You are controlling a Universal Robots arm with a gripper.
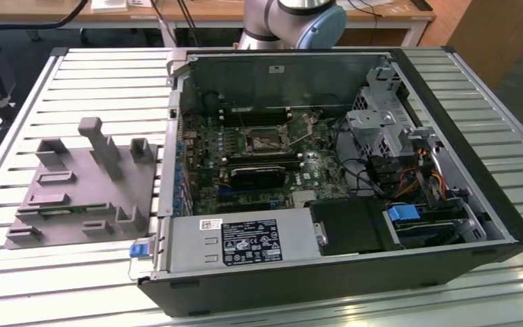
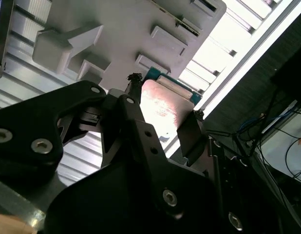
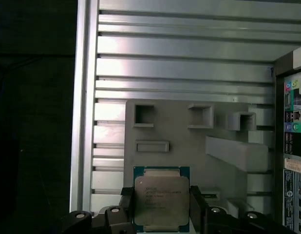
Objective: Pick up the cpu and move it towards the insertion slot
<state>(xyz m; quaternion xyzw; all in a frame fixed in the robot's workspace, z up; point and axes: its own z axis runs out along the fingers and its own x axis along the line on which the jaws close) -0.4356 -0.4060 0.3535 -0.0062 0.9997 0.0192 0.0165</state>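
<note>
We note arm (image 1: 298, 24): silver-grey joint, pale blue cap. Gripper (image 2: 165, 97): matte black angular plates, silver socket screws, slim black fingers (image 2: 189, 134).

This looks like a robotics lab: a slotted aluminium bench (image 1: 80, 75) carries an opened desktop computer case (image 1: 271, 75) and a grey fixture plate (image 1: 71, 194). A robot arm (image 1: 302, 20) stands behind, with wooden desks (image 1: 207, 10) beyond.

1. Cpu (image 3: 161, 197): I see faint lines of print on its metal top, too fine for me to read.
2. Power supply (image 1: 188, 251): it carries a black label (image 1: 252, 246) with white print and marks, and a small sticker (image 1: 212, 223) above that. I can read neither.
3. Case (image 3: 280, 146): a pale tag (image 3: 292, 165) with print that I cannot read.
</note>
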